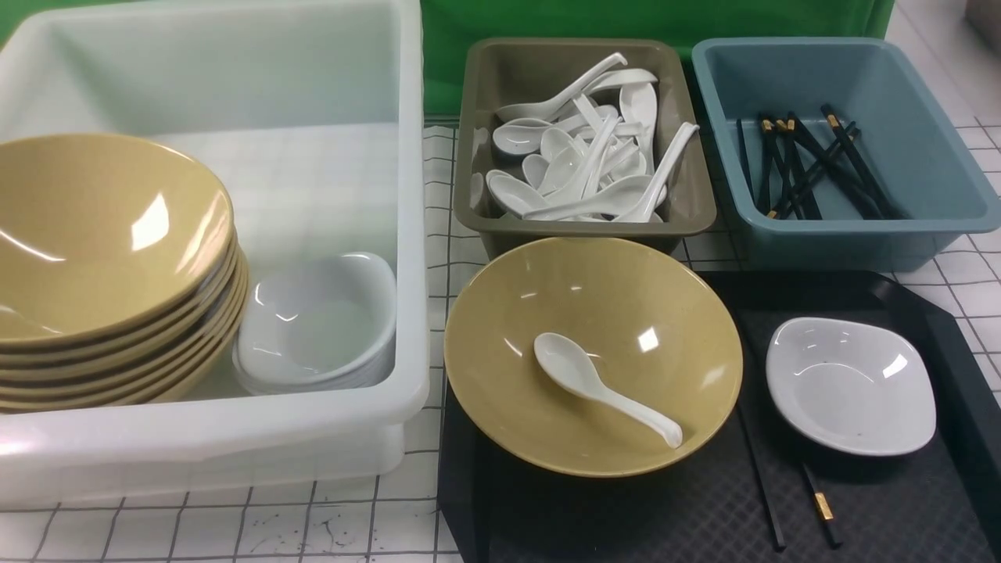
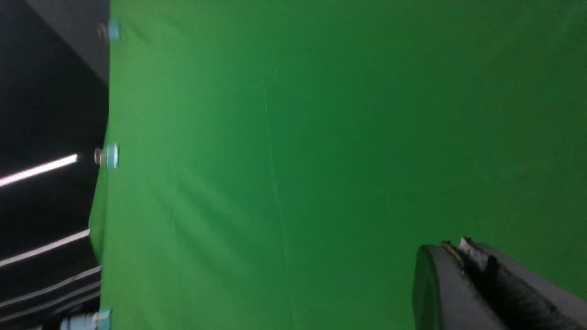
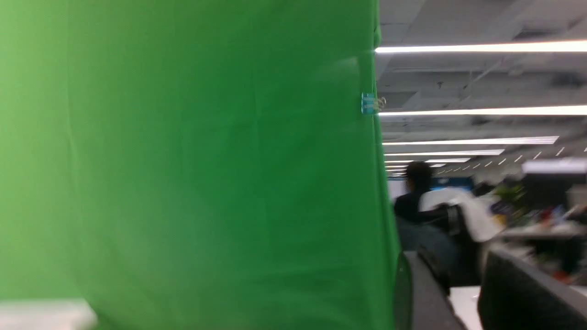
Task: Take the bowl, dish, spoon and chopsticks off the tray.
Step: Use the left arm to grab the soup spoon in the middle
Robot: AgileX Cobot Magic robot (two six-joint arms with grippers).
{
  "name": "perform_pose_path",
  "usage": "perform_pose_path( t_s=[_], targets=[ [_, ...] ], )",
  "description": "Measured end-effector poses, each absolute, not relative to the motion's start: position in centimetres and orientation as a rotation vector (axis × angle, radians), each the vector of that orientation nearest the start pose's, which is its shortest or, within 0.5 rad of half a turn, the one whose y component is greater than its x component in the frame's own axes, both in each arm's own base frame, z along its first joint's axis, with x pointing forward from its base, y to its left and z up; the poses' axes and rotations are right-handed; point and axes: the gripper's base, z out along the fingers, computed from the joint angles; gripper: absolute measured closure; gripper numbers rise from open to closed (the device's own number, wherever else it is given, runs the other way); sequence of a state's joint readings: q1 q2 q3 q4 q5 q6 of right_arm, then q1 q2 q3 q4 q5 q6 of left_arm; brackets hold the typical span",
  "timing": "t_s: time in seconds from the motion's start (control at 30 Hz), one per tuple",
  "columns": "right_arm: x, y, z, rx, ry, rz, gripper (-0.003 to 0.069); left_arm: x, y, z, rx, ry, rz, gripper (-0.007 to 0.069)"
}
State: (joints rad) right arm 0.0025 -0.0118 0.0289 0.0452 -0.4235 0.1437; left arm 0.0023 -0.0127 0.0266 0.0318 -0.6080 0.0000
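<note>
Nothing cleared: bowl (image 1: pixel 626 313) sits on left part of tray (image 1: pixel 665 516), spoon (image 1: pixel 594 387) inside it, scoop far-left, handle pointing near-right. Dish (image 1: pixel 851 387) on right part, chopsticks (image 1: pixel 762 489) lying near-to-far between bowl and dish. No arm in front view; both wrist cams face green backdrop (image 2: pixel 321 137), so the things probably lie below. Left claw (image 2: pixel 454 245) pressed together, right claw (image 3: pixel 454 256) spread. Spoon handle favours right arm, bowl nearer left
</note>
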Motion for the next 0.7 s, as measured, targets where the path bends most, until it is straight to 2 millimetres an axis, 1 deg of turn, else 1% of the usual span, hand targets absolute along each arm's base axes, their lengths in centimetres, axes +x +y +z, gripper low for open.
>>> perform_pose_path(
  t_s=[0.03, 0.07, 0.17, 0.23, 0.3, 0.37, 0.43, 0.47, 0.5, 0.53, 0.57, 0.6, 0.63, 0.67, 0.7],
  targets=[
    [4.6, -0.3, 24.1, 0.196, 1.055, 0.266, 0.0421, 3.4, -0.1, 25.9, 0.002, 0.843, -0.022, 0.0638],
    [4.5, -0.3, 24.2, 0.196, 1.053, 0.266, 0.0421, 3.3, -0.1, 25.9, -0.009, 0.839, -0.039, 0.0638],
    [4.5, -0.4, 24.2, 0.287, 1.026, 0.396, 0.0421, 3.2, 0.0, 26.0, -0.084, 0.815, -0.181, 0.0638],
    [4.4, -0.5, 24.4, 0.313, 0.992, 0.444, 0.0421, 3.4, 0.0, 26.0, -0.119, 0.842, -0.253, 0.0638],
    [4.1, -0.5, 24.8, 0.319, 0.937, 0.47, 0.0421, 3.5, 0.0, 26.7, -0.131, 0.894, -0.277, 0.0638],
    [3.9, -0.6, 25.2, 0.311, 0.894, 0.472, 0.0421, 3.3, -0.1, 28.2, -0.129, 0.928, -0.276, 0.0638],
    [3.8, -0.5, 25.9, 0.302, 0.908, 0.46, 0.0431, 3.0, -0.1, 30.9, -0.134, 0.974, -0.268, 0.0638],
    [3.8, -0.4, 26.7, 0.288, 0.938, 0.442, 0.0444, 3.2, -0.1, 31.9, -0.139, 1.007, -0.266, 0.0638],
    [3.9, -0.3, 27.7, 0.267, 0.992, 0.406, 0.0467, 3.5, -0.1, 33.4, -0.146, 1.04, -0.264, 0.0638],
    [3.9, -0.3, 28.6, 0.251, 1.003, 0.382, 0.0482, 3.8, 0.0, 34.2, -0.151, 1.055, -0.267, 0.0638],
    [4.0, -0.2, 30.0, 0.226, 1.053, 0.337, 0.0516, 4.8, 0.0, 35.6, -0.161, 1.111, -0.264, 0.0638],
    [4.0, -0.2, 30.3, 0.22, 1.062, 0.327, 0.0516, 5.0, 0.0, 35.8, -0.161, 1.115, -0.264, 0.0638],
    [4.6, -0.1, 32.0, 0.171, 1.143, 0.241, 0.0574, 7.0, 0.0, 36.8, -0.175, 1.199, -0.258, 0.0638],
    [5.2, -0.1, 32.6, 0.154, 1.196, 0.21, 0.0596, 7.4, 0.0, 37.3, -0.178, 1.217, -0.256, 0.0638],
    [5.8, 0.0, 33.2, 0.104, 1.265, 0.137, 0.0617, 8.6, 0.0, 37.8, -0.193, 1.275, -0.264, 0.0638]
  ],
)
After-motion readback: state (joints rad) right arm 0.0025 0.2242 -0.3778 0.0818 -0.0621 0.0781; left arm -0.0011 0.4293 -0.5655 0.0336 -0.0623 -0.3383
